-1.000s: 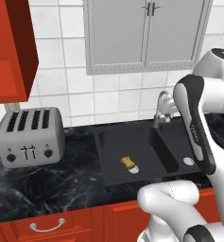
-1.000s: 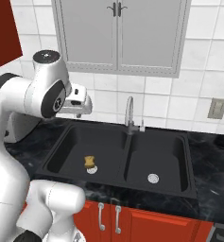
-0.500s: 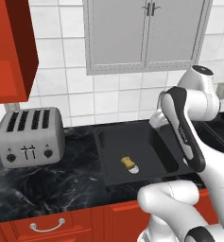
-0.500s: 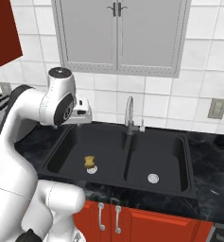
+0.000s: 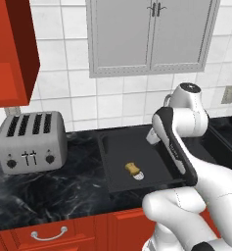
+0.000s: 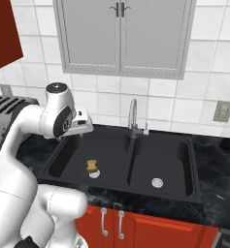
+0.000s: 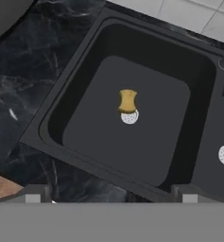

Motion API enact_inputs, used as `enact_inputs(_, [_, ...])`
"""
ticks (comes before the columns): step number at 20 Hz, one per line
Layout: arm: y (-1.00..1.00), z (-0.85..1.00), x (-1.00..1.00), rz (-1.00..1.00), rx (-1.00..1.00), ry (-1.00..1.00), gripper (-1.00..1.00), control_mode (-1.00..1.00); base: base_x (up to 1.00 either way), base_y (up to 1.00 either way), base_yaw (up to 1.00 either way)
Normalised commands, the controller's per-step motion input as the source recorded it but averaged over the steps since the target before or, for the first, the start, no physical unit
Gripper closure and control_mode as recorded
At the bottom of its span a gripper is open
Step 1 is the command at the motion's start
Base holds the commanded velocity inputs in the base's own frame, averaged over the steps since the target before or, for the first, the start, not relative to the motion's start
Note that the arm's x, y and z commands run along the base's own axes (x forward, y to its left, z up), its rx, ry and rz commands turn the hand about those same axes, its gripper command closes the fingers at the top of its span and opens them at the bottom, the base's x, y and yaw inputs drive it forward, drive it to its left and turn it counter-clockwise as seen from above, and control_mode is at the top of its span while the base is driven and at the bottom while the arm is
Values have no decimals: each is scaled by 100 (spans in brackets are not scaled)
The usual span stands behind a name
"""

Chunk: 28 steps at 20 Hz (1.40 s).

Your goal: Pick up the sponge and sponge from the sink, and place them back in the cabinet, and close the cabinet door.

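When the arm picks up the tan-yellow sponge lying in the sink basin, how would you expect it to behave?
The sponge looks small against the sink, so it is probably light. As a sponge, it will likely squash somewhat between the fingers rather than stay stiff. It lies flat beside the basin's white drain, so it seems unlikely to roll, though it might slide on the smooth black floor if nudged.
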Motion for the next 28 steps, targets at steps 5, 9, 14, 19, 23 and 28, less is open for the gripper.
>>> enact_inputs(5, [0,-29,32,0,-5,0,-100,-100,0,0,0])
enact_inputs(9, [0,-29,34,0,-2,0,-100,-100,0,0,0])
enact_inputs(14, [0,-32,33,0,0,0,-100,-100,0,0,0])
enact_inputs(19, [3,-36,32,0,0,0,-100,-100,0,0,0])
enact_inputs(23, [5,-36,32,0,0,0,-100,-100,0,0,0])
enact_inputs(28, [8,-37,28,0,0,0,-100,-100,0,0,0])
